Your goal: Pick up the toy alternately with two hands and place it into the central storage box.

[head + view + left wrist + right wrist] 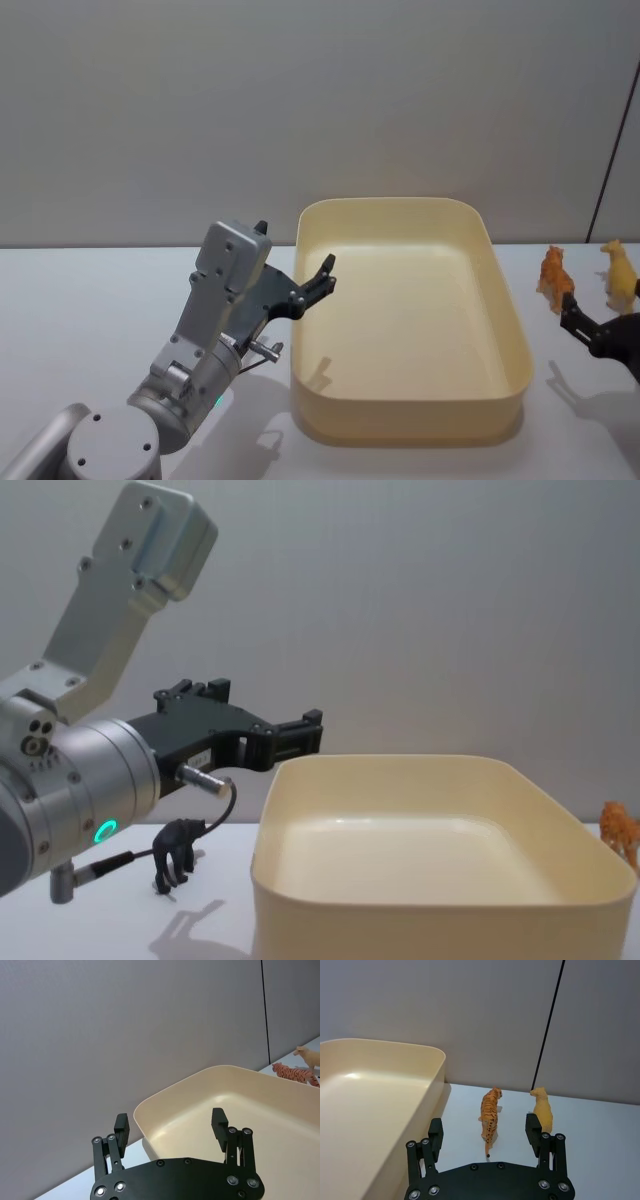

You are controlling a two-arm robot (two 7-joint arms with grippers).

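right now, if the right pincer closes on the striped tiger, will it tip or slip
Probably stiff and light: the tiger looks like moulded plastic. It stands on thin legs, so a nudge may tip it. Smooth flanks might slip.

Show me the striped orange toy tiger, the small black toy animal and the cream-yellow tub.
Striped orange plastic toy tiger (489,1114): right wrist view, its back.
Small black plastic toy animal (181,839): chest view, its body.
Large cream-yellow plastic tub (410,422): head view, its near outer wall.

Cream box (410,420), orange-striped tiger (490,1110), blk animal (178,848).
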